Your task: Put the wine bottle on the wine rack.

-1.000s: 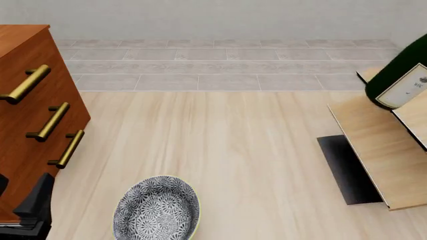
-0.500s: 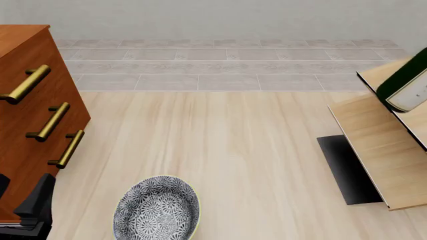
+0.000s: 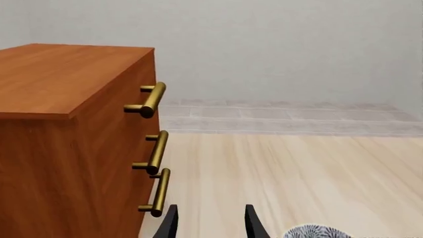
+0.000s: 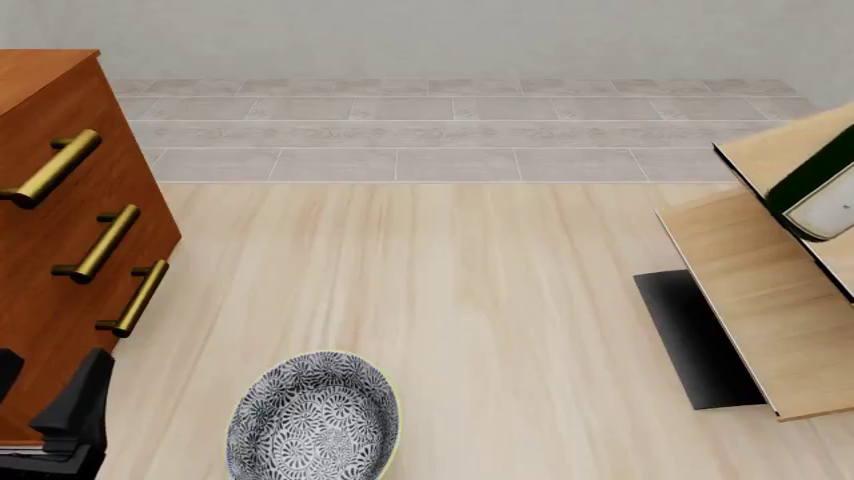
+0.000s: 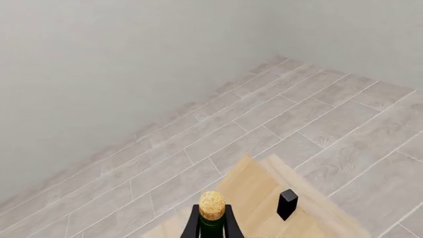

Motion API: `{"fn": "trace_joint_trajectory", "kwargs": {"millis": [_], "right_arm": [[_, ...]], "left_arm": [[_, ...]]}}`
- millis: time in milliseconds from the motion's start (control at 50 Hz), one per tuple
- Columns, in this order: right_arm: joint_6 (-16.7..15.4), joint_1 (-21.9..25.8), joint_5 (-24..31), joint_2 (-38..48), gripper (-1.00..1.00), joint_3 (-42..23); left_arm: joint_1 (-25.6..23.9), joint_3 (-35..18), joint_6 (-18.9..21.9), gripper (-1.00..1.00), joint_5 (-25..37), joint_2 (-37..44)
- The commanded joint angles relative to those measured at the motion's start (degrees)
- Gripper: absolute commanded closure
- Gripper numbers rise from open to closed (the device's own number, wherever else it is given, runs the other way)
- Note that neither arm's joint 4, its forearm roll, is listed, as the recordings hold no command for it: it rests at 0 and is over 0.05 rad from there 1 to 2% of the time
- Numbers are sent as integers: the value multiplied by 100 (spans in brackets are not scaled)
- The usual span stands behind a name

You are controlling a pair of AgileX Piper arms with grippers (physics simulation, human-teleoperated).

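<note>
We slid the wine bottle (image 4: pixel 817 178) further toward the right edge, over the wine rack (image 4: pixel 761 290). Right gripper (image 5: pixel 211 224) fingers pinched its neck; left gripper (image 3: pixel 210 223) fingers stayed spread.

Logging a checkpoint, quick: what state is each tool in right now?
Left tool: open, holding nothing.
Right tool: shut on the bottle, fingers either side of its neck below the cork.

Both arms are matt black; each hand (image 3: pixel 210 225) ends in two slim, flat, tapering fingers (image 5: pixel 193 227)
</note>
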Motion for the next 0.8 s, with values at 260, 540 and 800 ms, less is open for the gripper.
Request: {"fn": "trace_joint_trajectory", "kwargs": {"millis": [260, 540, 800], "right_arm": [[37, -297, -160, 54, 100, 242], [80, -401, -276, 99, 100, 429], [139, -503, -350, 203, 100, 458]], "left_arm": [[-34, 0, 26, -100, 64, 0], [-34, 0, 25, -100, 68, 0], [-51, 0, 60, -100, 53, 0]]}}
